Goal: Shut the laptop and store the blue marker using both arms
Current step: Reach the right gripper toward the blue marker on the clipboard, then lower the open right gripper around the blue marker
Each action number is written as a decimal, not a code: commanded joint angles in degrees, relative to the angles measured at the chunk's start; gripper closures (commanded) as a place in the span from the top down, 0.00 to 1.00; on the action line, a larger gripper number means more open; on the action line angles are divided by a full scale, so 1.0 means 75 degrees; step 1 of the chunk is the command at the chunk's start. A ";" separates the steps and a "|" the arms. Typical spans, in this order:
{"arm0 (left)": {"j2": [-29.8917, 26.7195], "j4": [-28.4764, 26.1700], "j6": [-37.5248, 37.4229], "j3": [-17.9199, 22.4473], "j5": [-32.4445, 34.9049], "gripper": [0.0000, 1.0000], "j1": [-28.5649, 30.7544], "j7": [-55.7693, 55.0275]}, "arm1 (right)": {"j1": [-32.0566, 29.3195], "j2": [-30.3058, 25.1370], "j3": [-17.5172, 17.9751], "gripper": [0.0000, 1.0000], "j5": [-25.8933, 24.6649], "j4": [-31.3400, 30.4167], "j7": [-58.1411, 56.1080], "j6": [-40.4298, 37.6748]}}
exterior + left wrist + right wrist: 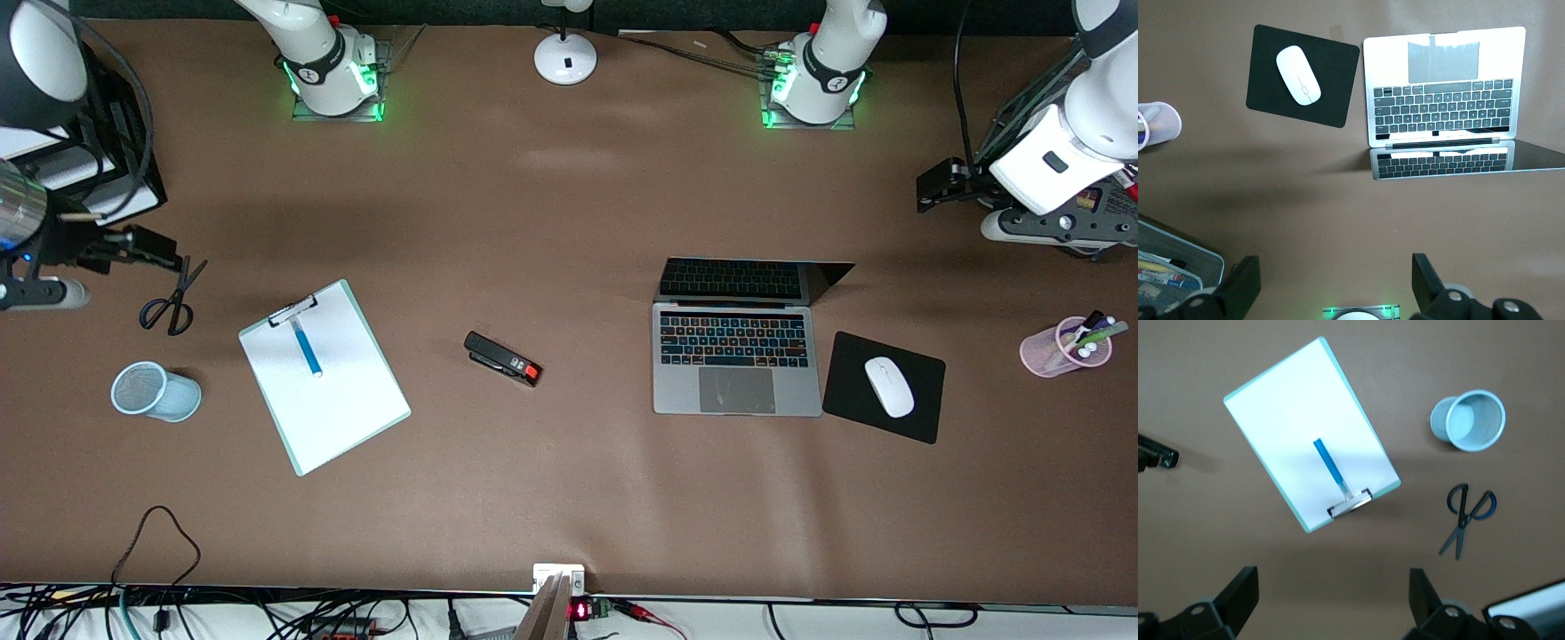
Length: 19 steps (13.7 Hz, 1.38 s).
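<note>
Lying on the clipboard (324, 377) toward the right arm's end of the desk (569, 498), long axis nearly fore-aft, the blue marker (306, 348) is being overlooked by the spread right gripper (1331, 600); the open laptop (734, 360) is being overlooked by the spread left gripper (1335, 283).

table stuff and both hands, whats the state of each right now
laptop: open, screen up
blue marker: lying on the clipboard
blue cup: upright, empty
scissors: blades partly open, flat on table
mouse: on mouse pad
left hand: open, empty
right hand: open, empty
</note>
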 commanded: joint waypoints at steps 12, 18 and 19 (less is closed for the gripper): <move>0.0134 0.0232 -0.0364 -0.0030 -0.0195 1.00 0.0269 -0.0036 | 0.0082 0.2461 0.0130 1.00 -0.0010 0.0012 -0.1935 0.2152; 0.0146 0.0232 -0.0376 -0.0030 -0.0195 1.00 0.0269 -0.0036 | 0.0246 0.3071 0.0142 1.00 -0.0021 -0.0047 -0.2134 0.2785; 0.0146 0.0232 -0.0376 -0.0030 -0.0195 1.00 0.0315 -0.0024 | 0.0269 0.3164 0.0142 1.00 -0.0010 -0.0047 -0.2391 0.2949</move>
